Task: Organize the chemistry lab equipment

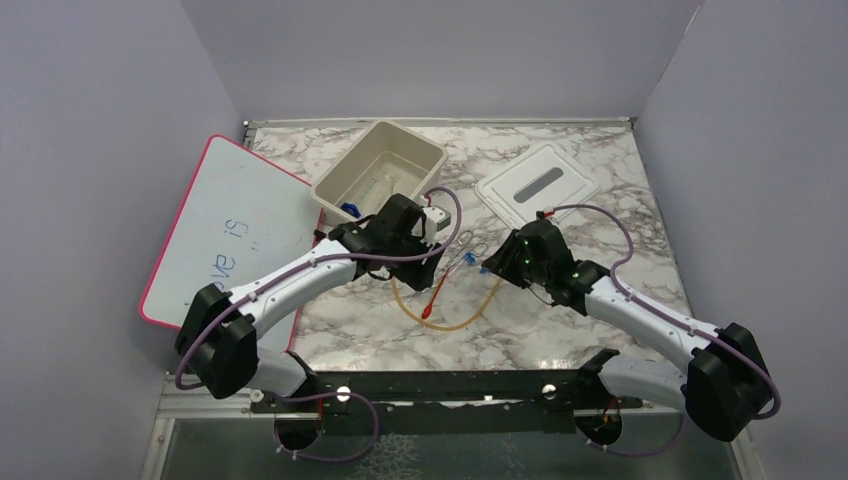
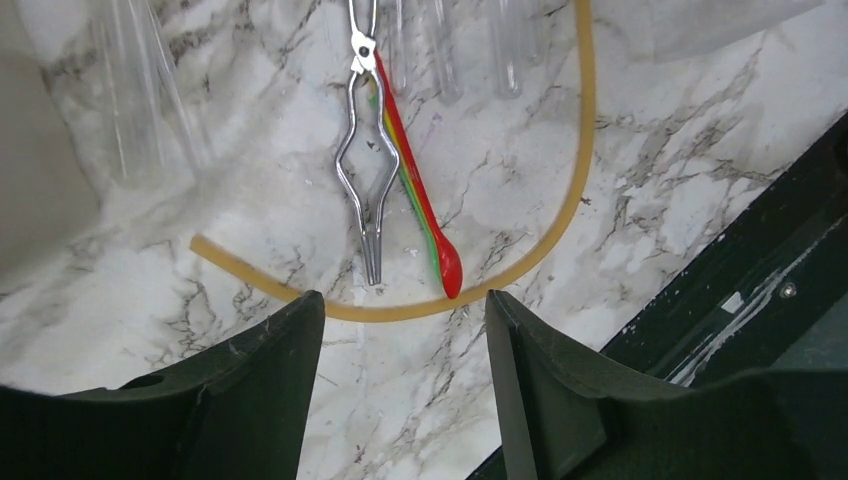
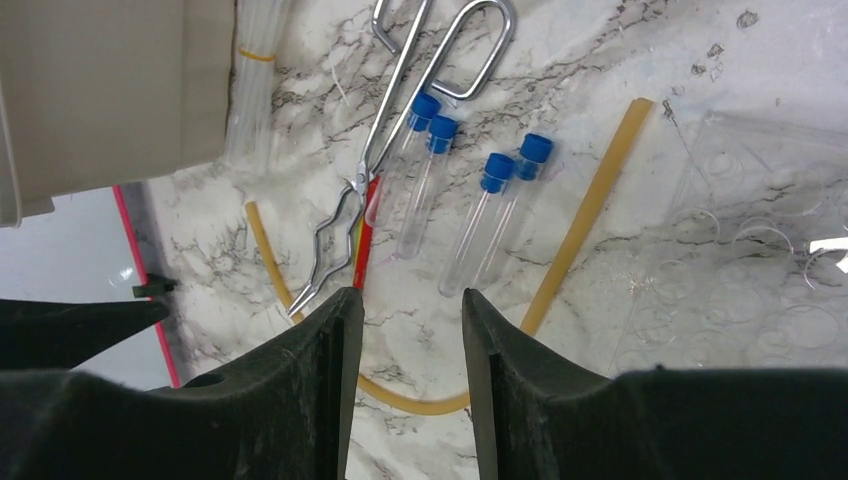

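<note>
A curved amber rubber tube (image 1: 440, 322) lies on the marble between the arms, and shows in the left wrist view (image 2: 565, 190) and the right wrist view (image 3: 590, 205). Inside its curve lie metal tongs (image 2: 362, 160) (image 3: 405, 100), a red-tipped spoon-like dropper (image 2: 425, 215) and several clear tubes with blue caps (image 3: 495, 215). My left gripper (image 1: 438, 232) (image 2: 405, 300) is open and empty above the tube's bend. My right gripper (image 1: 493, 264) (image 3: 402, 295) is open and empty, well above the marble near the clear tubes' closed ends.
A beige tub (image 1: 415, 140) (image 3: 110, 90) stands at the back, with a blue item (image 1: 349, 210) at its near corner. A white lid (image 1: 540, 180) lies at the back right. A pink-rimmed whiteboard (image 1: 240, 225) lies left. A clear plastic tray (image 3: 760, 250) lies right of the tubes.
</note>
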Controlling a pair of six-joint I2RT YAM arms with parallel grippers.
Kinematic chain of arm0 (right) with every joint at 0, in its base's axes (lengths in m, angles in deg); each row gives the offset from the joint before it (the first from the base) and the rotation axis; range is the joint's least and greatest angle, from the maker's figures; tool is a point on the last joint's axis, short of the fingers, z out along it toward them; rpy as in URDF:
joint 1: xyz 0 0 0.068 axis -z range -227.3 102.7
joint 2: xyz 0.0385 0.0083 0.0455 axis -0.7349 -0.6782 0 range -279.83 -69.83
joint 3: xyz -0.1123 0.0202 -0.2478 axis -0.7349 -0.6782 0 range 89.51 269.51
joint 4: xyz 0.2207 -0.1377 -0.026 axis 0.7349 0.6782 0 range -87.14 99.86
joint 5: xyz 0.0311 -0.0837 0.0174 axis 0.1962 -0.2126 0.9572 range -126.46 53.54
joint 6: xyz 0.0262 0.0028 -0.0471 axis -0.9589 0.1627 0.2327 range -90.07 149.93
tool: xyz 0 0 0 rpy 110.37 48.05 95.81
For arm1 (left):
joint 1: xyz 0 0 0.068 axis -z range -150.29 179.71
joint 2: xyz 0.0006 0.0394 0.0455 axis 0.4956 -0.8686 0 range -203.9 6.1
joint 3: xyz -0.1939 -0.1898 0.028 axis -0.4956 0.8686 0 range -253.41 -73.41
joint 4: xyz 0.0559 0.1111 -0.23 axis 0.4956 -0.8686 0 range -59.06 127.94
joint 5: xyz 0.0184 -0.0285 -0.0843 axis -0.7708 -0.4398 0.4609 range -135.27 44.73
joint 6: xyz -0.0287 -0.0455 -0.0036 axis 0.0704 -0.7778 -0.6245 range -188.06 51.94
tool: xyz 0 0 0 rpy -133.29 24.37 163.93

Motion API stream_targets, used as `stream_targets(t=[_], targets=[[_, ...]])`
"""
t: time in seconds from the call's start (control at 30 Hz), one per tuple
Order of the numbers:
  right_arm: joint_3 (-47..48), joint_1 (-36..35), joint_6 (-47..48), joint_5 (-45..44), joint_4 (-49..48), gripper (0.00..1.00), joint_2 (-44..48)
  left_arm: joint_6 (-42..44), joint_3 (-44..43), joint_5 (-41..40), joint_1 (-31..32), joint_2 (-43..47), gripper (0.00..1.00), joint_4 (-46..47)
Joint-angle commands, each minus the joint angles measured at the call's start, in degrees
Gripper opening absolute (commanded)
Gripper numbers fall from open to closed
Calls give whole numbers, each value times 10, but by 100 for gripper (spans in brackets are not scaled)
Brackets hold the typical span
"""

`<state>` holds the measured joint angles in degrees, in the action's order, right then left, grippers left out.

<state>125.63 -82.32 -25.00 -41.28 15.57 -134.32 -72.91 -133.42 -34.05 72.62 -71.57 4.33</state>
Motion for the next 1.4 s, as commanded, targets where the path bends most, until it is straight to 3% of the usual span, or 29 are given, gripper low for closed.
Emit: stream_targets(t=[0.0,0.13,0.6,0.77,0.9,1.37], targets=[[-24,2,-32,9,0,46,5,-63,18,-36,7,-58,62,31],[-36,3,-50,24,-12,46,4,-63,14,-77,13,-115,57,30],[-53,3,-49,39,-46,46,-4,-32,-1,-88,27,-227,35,15],[-53,3,-49,38,-51,46,-5,-26,-12,-90,28,-240,20,15],[-56,3,-52,36,-53,46,0,-21,-22,-94,29,-244,0,6],[-44,3,-58,78,-91,46,-30,-37,-47,-74,29,-144,0,-7]])
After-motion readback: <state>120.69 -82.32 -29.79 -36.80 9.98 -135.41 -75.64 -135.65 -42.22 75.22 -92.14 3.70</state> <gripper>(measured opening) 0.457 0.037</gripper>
